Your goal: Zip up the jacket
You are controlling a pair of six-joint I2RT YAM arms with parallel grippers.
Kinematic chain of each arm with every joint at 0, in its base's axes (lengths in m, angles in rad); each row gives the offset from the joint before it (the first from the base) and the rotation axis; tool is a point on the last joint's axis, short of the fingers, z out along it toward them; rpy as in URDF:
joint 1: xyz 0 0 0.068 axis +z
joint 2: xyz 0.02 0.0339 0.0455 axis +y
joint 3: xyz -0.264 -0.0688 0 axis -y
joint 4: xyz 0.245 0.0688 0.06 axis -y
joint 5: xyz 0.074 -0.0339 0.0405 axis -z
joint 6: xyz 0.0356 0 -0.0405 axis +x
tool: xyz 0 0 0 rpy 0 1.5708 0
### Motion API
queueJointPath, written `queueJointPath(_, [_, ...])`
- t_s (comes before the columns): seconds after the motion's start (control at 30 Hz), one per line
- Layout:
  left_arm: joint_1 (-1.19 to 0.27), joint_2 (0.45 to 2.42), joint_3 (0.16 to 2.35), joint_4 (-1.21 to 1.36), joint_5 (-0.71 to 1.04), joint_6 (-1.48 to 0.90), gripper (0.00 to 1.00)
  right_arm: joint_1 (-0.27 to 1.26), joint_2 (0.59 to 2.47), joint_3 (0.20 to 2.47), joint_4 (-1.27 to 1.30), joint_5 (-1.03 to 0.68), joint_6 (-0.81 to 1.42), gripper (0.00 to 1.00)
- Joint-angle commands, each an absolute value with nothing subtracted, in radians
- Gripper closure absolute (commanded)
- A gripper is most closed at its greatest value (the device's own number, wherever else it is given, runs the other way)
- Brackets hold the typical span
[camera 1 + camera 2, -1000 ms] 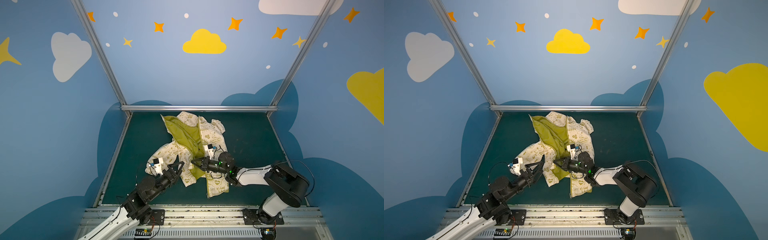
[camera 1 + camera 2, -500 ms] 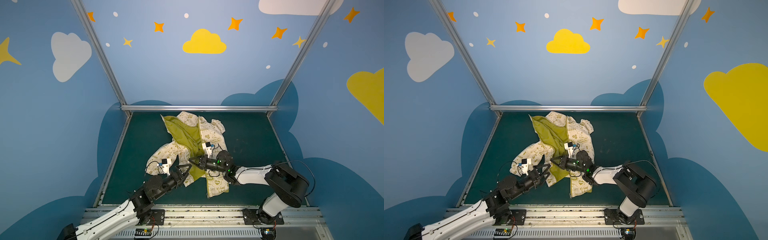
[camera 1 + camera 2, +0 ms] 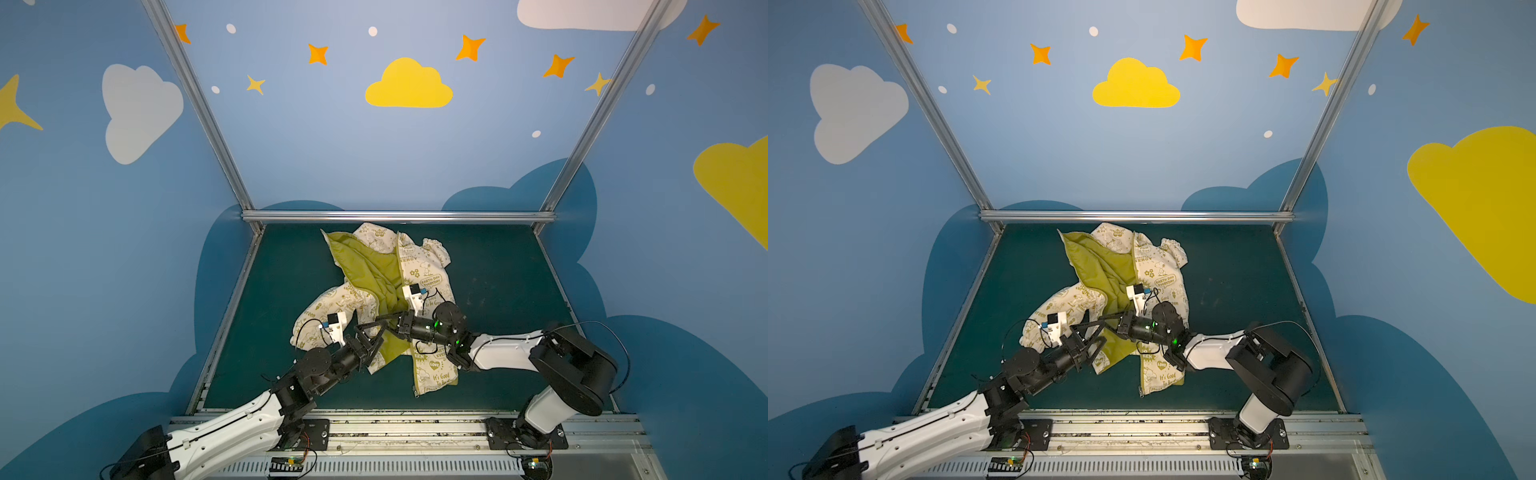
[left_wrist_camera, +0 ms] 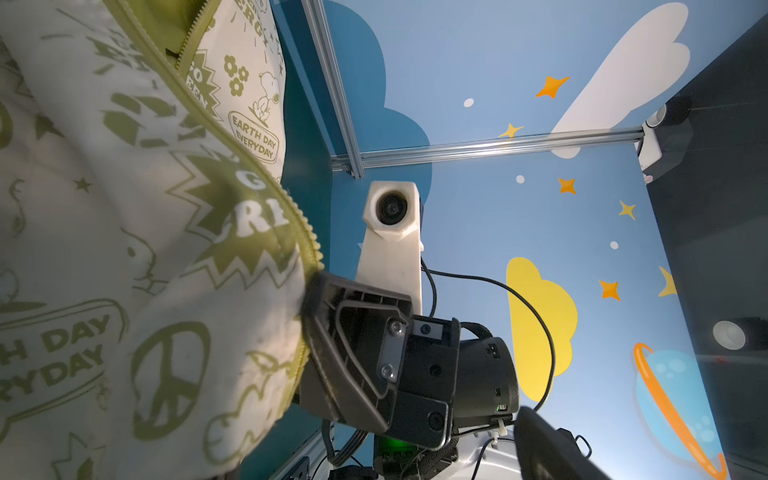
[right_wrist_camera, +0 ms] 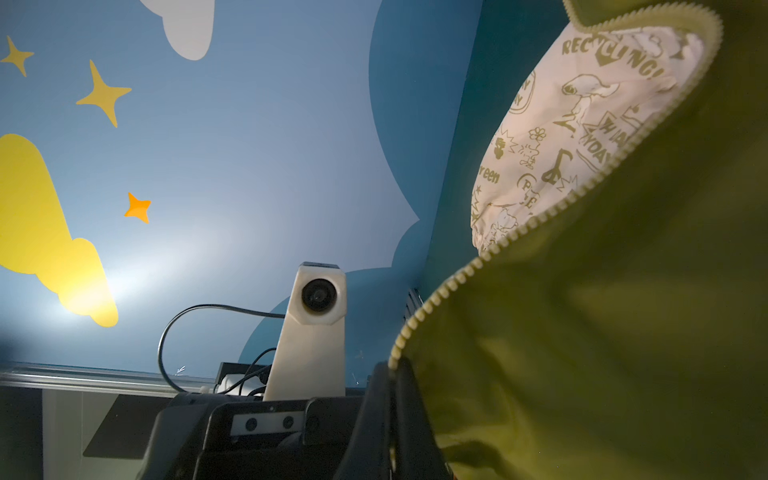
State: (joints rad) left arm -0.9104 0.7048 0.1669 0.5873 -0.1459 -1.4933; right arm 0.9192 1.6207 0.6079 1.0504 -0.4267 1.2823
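The jacket lies open on the dark green table, cream print outside, olive lining up. My right gripper is shut on the olive zipper edge of the folded-back front panel, lifting it off the table. My left gripper stands open right in front of it, its fingers either side of the pinched edge. The left wrist view shows the jacket, the zipper teeth and one left finger; its other finger is hidden.
A metal rail runs along the table's back edge, with slanted posts at both back corners and blue walls close on three sides. Both arm bases sit on the front rail. Bare table lies left and right of the jacket.
My left arm has reached forward and to the right, bringing its open gripper up to the right gripper's tip. The right gripper has shifted slightly left with the zipper edge.
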Motion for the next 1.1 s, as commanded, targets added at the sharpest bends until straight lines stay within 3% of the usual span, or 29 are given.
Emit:
queueJointPath(0.0, [-0.91, 0.739, 0.161, 0.679, -0.204, -1.504, 0.01, 0.925, 1.604, 0.607, 1.111, -0.423, 1.291, 1.0])
queueJointPath(0.2, [-0.904, 0.759, 0.157, 0.703, -0.26, -1.483, 0.04, 0.925, 1.565, 0.56, 1.124, -0.4, 1.29, 1.0])
queueJointPath(0.3, [-0.895, 0.764, 0.153, 0.702, -0.275, -1.481, 0.11, 0.925, 1.536, 0.539, 1.117, -0.391, 1.283, 1.0])
queueJointPath(0.43, [-0.888, 0.77, 0.142, 0.696, -0.288, -1.488, 0.29, 0.922, 1.498, 0.505, 1.106, -0.368, 1.272, 1.0])
queueJointPath(0.67, [-0.884, 0.779, 0.147, 0.659, -0.29, -1.489, 0.68, 0.915, 1.455, 0.484, 1.082, -0.359, 1.258, 1.0])
queueJointPath(0.97, [-0.884, 0.745, 0.149, 0.596, -0.299, -1.474, 0.74, 0.9, 1.403, 0.465, 1.055, -0.344, 1.243, 1.0])
queueJointPath(1.07, [-0.884, 0.733, 0.144, 0.581, -0.306, -1.473, 0.86, 0.9, 1.395, 0.46, 1.055, -0.342, 1.243, 1.0])
